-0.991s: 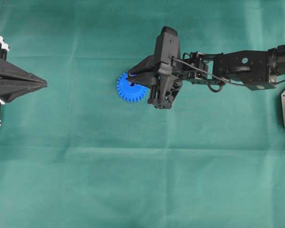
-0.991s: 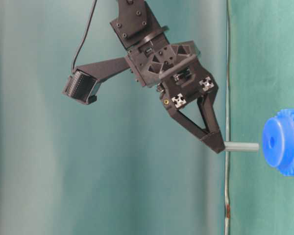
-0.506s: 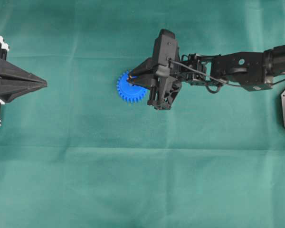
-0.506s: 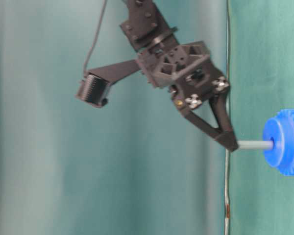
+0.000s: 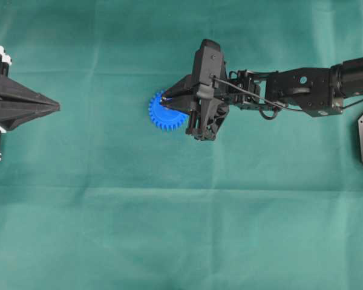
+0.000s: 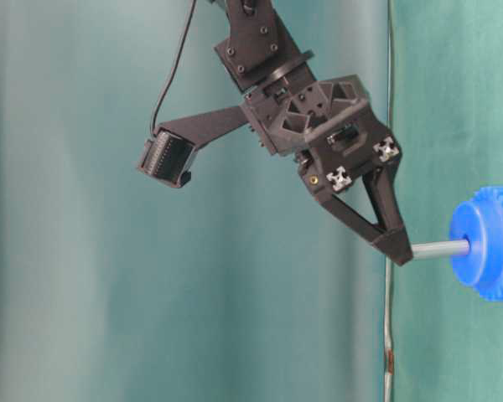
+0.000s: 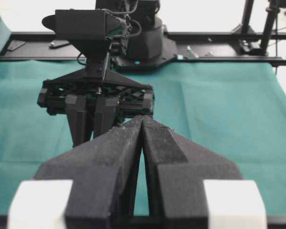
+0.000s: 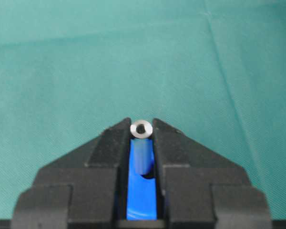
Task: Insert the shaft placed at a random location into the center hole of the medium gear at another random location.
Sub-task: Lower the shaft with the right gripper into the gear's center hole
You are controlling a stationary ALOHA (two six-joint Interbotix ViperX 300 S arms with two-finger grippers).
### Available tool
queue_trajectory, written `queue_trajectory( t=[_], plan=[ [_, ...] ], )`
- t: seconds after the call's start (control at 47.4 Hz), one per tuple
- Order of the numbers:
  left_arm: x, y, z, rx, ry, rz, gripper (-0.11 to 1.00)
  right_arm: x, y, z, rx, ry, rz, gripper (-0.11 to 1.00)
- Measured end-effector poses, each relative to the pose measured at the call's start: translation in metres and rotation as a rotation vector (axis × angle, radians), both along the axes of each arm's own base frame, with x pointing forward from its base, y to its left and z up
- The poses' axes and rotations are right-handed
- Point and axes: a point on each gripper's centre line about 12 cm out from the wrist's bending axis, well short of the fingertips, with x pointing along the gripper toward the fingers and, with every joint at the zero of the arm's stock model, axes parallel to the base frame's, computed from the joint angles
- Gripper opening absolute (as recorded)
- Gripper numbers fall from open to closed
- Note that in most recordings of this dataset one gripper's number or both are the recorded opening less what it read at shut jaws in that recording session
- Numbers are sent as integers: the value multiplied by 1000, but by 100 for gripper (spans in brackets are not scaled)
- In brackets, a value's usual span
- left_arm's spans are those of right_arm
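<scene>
Insertion is under way: right gripper pinches the shaft with its tip at the center hole of the medium gear, so pressing straight along the axis seems next, while left gripper rests closed, empty.

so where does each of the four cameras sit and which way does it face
Overhead: above, facing down; medium gear, both arms.
Table-level: low, rolled sideways; right gripper holds shaft at the gear.
Left wrist: on left arm, over shut left gripper, facing the right arm.
Right wrist: looks down the shaft.
Overhead and table-level share gear and right gripper.
</scene>
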Motion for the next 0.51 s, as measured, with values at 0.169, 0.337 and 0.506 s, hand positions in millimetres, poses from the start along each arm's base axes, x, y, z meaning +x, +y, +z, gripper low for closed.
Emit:
queue_trajectory(
  t=[0.169,0.337,0.506],
  plan=[
    [0,0,0,-2,-2,0,0,-2,-1,2,-1,-5,-3,13],
    [0,0,0,-2,0,2,0,-6,-4,8,-2,-15,-11,13],
    [0,0,0,-2,0,0,0,-8,-4,13,-5,-40,-11,13]
  ],
)
